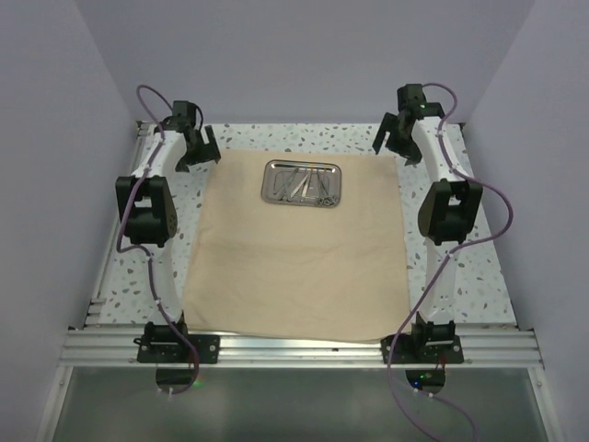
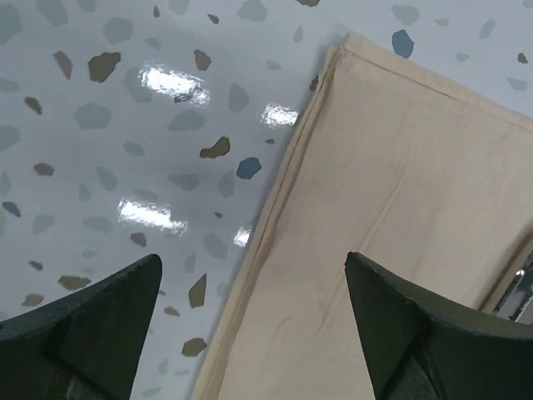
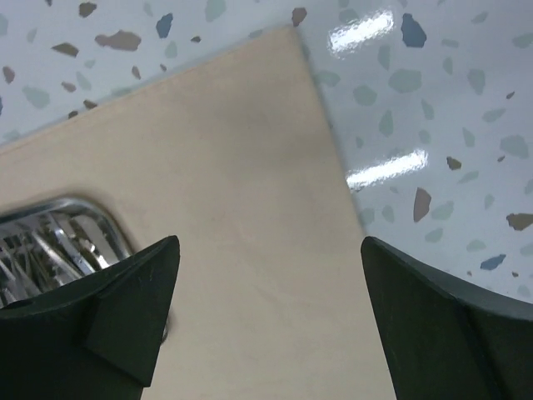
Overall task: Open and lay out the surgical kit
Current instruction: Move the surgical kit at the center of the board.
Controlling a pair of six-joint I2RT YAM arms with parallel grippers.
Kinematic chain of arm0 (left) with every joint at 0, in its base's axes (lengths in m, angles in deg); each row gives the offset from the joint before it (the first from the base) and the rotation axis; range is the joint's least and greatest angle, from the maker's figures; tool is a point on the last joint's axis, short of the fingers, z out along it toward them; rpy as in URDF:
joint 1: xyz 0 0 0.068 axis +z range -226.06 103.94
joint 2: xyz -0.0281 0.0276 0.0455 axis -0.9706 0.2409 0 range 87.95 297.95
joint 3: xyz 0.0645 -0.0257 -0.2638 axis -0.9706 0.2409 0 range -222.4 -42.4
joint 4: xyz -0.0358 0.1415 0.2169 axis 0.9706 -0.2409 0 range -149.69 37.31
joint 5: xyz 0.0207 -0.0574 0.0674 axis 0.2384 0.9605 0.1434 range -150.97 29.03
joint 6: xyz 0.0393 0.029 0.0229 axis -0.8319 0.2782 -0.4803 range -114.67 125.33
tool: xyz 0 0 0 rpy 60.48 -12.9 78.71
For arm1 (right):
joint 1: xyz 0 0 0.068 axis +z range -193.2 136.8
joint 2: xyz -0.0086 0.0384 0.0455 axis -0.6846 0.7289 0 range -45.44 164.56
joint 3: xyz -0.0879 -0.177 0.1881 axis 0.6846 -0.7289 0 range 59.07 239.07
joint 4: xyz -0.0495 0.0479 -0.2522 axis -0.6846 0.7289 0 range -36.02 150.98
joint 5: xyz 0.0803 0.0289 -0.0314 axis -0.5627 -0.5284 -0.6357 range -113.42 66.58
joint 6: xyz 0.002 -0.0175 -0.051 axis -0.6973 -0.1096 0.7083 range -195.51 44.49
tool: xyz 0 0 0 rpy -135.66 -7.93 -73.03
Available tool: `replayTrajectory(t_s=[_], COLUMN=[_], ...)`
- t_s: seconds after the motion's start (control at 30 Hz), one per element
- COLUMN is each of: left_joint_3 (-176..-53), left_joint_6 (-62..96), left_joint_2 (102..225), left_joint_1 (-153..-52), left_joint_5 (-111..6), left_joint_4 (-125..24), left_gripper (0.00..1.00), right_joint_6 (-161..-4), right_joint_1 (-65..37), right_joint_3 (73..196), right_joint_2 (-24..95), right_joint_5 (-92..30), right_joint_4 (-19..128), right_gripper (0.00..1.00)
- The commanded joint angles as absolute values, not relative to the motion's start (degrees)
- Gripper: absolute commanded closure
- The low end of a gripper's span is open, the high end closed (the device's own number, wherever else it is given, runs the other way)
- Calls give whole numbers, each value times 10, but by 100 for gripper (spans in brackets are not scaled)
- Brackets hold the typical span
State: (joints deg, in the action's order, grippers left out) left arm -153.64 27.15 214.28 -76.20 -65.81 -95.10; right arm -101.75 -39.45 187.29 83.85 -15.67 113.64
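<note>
Both claws spread, empty: left gripper and right gripper over far corners. Cloth wrap lies open flat; instruments piled in tray at its far edge, so I'd say layout's left

Your left arm and right arm share one look: slim white tube links joined by chunky black housings. A purple cable trails along each. The base plates are black. Up close, your fingers are dark, matte wedges.
</note>
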Motion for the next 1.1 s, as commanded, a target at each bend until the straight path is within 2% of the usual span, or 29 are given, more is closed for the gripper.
replayTrajectory(t_s=[0.0,0.1,0.23,0.43,0.7,0.77,0.8,0.83,0.9,0.93,1.0,1.03,1.07], left_joint_3=[-1592,-1602,-1526,-1477,-1481,-1487,-1495,-1501,-1520,-1524,-1537,-1540,-1545], left_joint_6=[259,263,266,262,255,255,253,253,251,251,255,257,260], left_joint_2=[2201,2216,2194,2189,2203,2213,2217,2222,2238,2243,2255,2259,2266], left_joint_1=[-761,-761,-761,-764,-781,-789,-791,-795,-805,-807,-812,-813,-813], left_joint_5=[-614,-593,-593,-599,-608,-608,-609,-608,-608,-606,-597,-594,-591], left_joint_4=[-945,-936,-889,-871,-878,-884,-885,-890,-900,-903,-906,-907,-910], left_gripper=[5,7,7,9,15,21,23,30,37,47,60,82,94], right_joint_6=[-1009,-1014,-1017,-1026,-1041,-1047,-1048,-1049,-1055,-1057,-1064,-1068,-1075], right_joint_1=[-408,-414,-418,-418,-418,-419,-419,-417,-419,-418,-419,-417,-417], right_joint_3=[1956,1934,1897,1905,1907,1910,1911,1912,1918,1920,1930,1935,1947], right_joint_2=[889,912,929,978,1027,1041,1045,1053,1062,1065,1079,1084,1091], right_joint_5=[-111,-96,-122,-166,-198,-205,-210,-223,-232,-248,-262,-269,-277], right_joint_4=[1176,1151,1110,1094,1076,1073,1069,1066,1059,1058,1052,1051,1050], right_gripper=[6,8,12,15,19,25,28,37,48,60,74,89,100])
